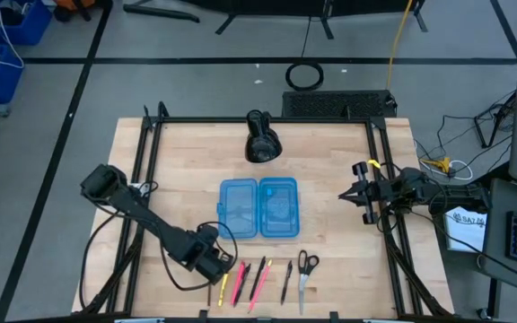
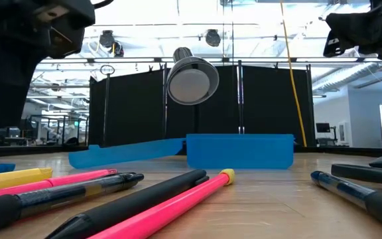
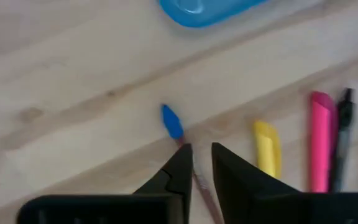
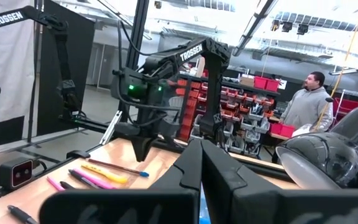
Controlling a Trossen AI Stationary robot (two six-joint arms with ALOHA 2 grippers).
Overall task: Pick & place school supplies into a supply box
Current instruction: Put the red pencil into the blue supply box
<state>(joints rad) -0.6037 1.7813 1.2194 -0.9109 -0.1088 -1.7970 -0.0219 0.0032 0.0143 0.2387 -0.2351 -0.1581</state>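
Left gripper (image 3: 201,163) hovers low over a thin blue-capped pencil (image 3: 173,122) at the bench's (image 1: 330,161) front-left, fingers slightly parted astride it, not clamped. Right gripper (image 1: 355,193) waits raised at the right edge, fingers together. Supply box (image 1: 258,207) lies open mid-bench; pens (image 1: 260,278) and scissors (image 1: 305,267) lie in front of it.

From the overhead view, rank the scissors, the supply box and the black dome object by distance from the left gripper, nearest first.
Left gripper sits at the left end of the pen row.
1. Supply box: open at table centre, just beyond the gripper.
2. Scissors: right end of the row.
3. Black dome object: far edge, behind the box.
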